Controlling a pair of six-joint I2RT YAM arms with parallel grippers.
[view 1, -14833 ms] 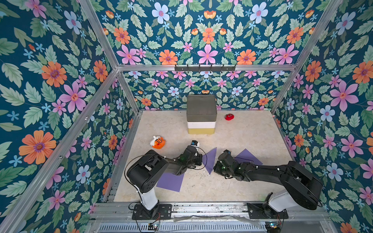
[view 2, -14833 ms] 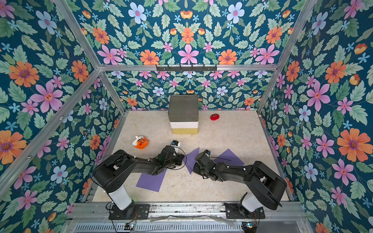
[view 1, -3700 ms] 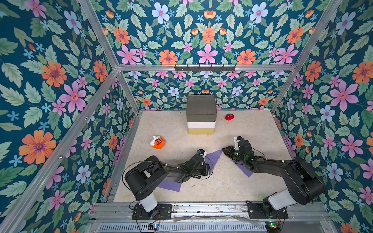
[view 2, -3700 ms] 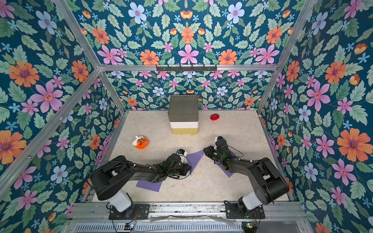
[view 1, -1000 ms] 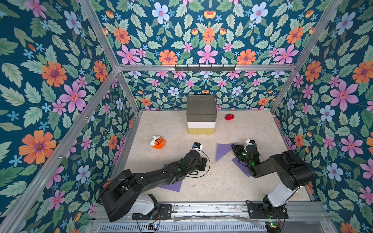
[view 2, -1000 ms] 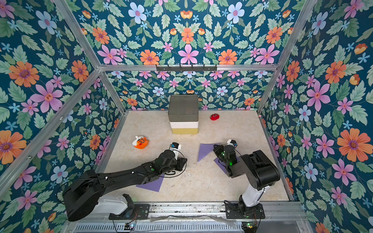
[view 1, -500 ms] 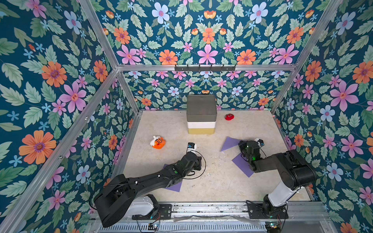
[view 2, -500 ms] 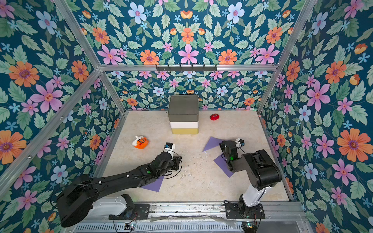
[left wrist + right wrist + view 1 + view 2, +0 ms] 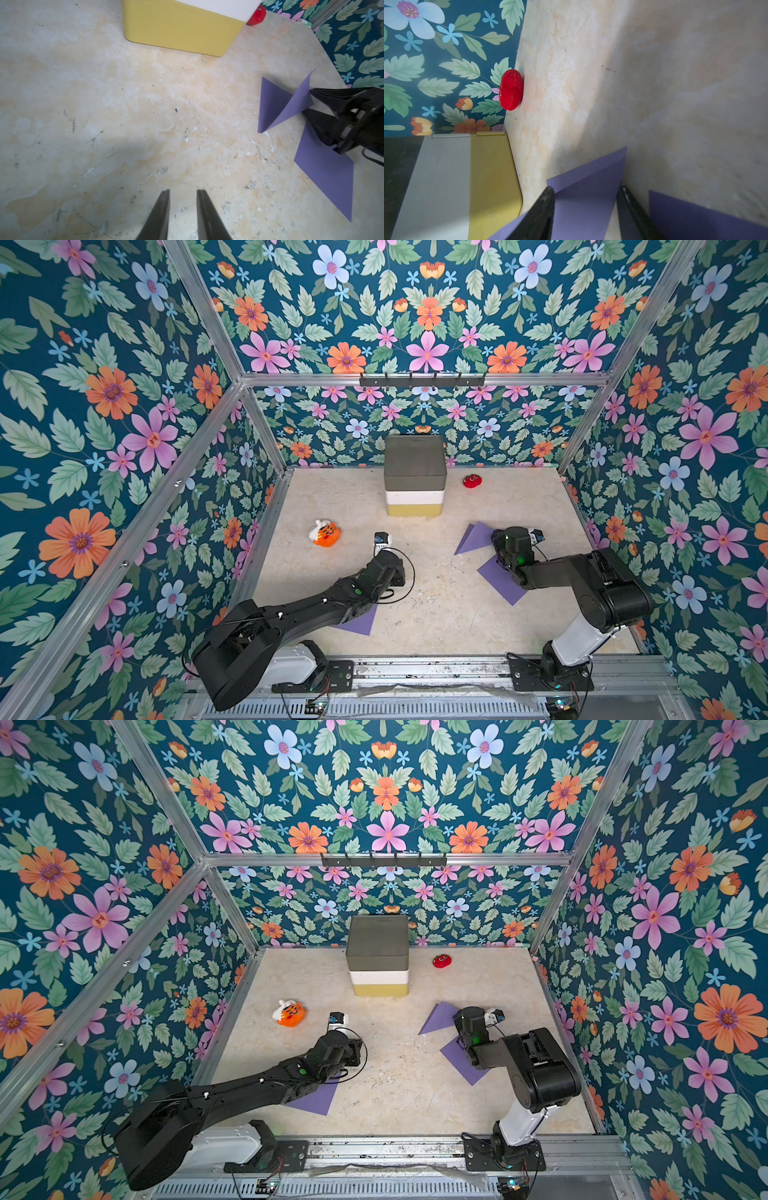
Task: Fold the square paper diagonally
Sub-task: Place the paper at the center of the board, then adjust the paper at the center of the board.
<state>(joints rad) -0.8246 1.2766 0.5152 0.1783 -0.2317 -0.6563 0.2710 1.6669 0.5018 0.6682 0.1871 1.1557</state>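
1. Orange plush toy [image 9: 325, 533]: lies on the table [image 9: 449, 614] near the left wall.
2. My left gripper [image 9: 182, 190]: fingers a little apart with nothing between them, over bare table. A flat purple sheet [image 9: 359, 624] lies partly under this arm.
3. Stack of bins [image 9: 414, 477], back centre: grey on top, white in the middle, yellow at the bottom. They are nested shut, so I cannot tell what is inside. A red toy [image 9: 472, 480] sits to its right by the back wall.
4. Folded purple paper [image 9: 473, 536]: on the table, right of the stack and nearer the front. It is folded into a triangle, and the upper flap stands up off the lower one.
5. My right gripper [image 9: 586, 188]: fingers released and wide apart, with the paper's corner between them unpinched.
6. Second flat sheet [image 9: 500, 583]: just beside the folded paper, partly under my right arm.
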